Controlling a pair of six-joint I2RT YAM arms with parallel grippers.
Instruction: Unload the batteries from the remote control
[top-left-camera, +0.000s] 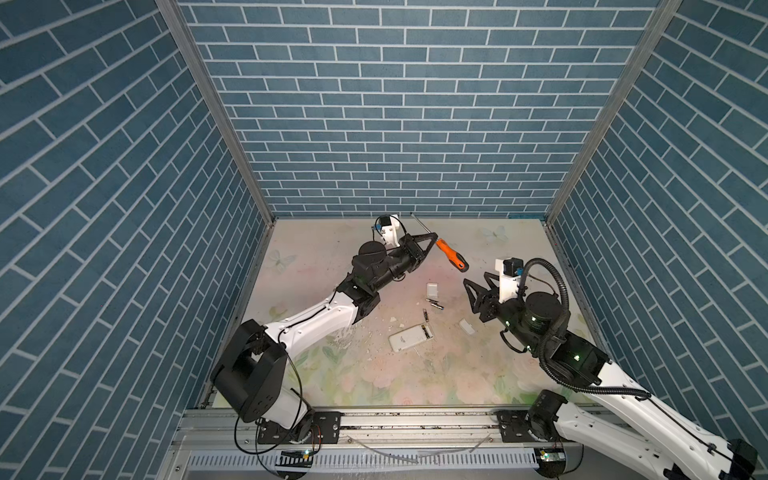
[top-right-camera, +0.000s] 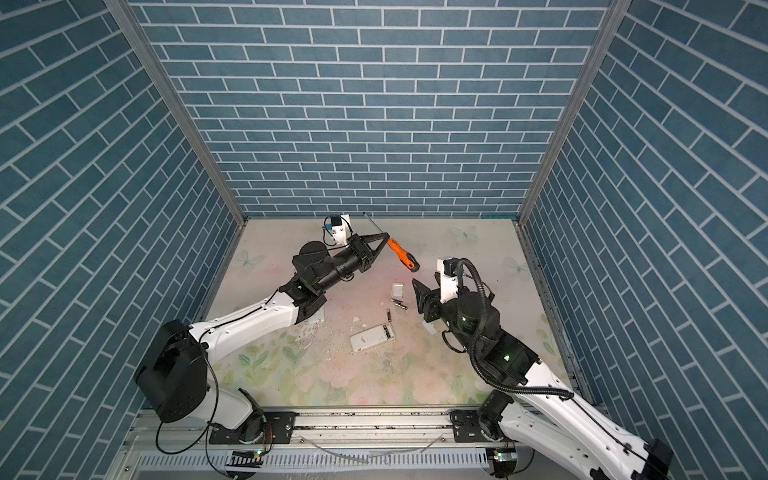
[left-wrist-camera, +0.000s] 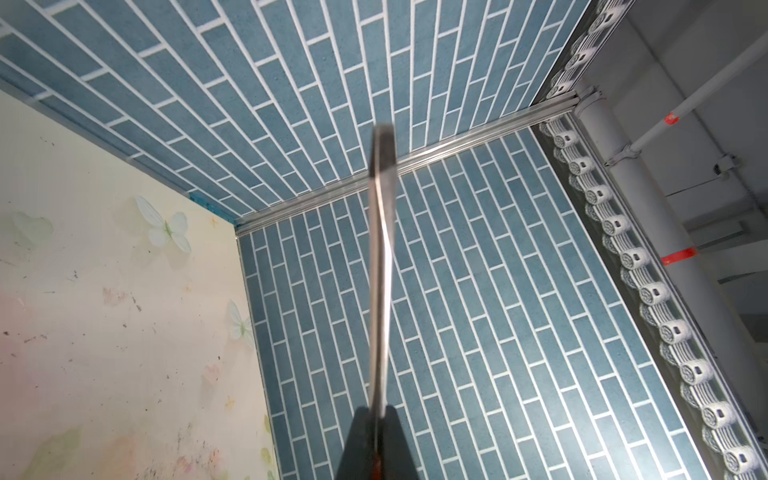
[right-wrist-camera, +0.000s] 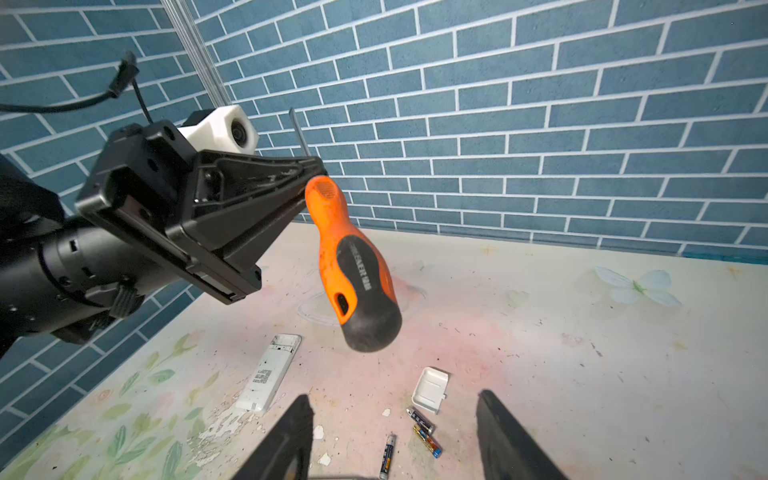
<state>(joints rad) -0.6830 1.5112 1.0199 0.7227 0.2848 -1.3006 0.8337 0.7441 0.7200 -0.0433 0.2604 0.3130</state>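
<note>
Left end effector (top-left-camera: 434, 237) clamped on screwdriver (top-left-camera: 451, 255) shaft, raised. Right end effector (right-wrist-camera: 395, 397) part-open, empty, nearer arm. Three batteries (right-wrist-camera: 427, 441) lie flat on counter (right-wrist-camera: 582, 353) below, just ahead, beside cover (right-wrist-camera: 432, 390). Remote (top-left-camera: 409, 338) compartment seemingly holds more.

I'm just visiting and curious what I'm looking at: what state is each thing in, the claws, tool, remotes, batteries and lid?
screwdriver: held aloft by its shaft, handle tilted down.
left gripper: shut on the screwdriver.
right gripper: open, empty.
batteries: three loose on the table.
wide remote: on the table, battery bay uncovered.
slim remote: on the table, bay uncovered.
cover: off, beside the batteries.
</note>
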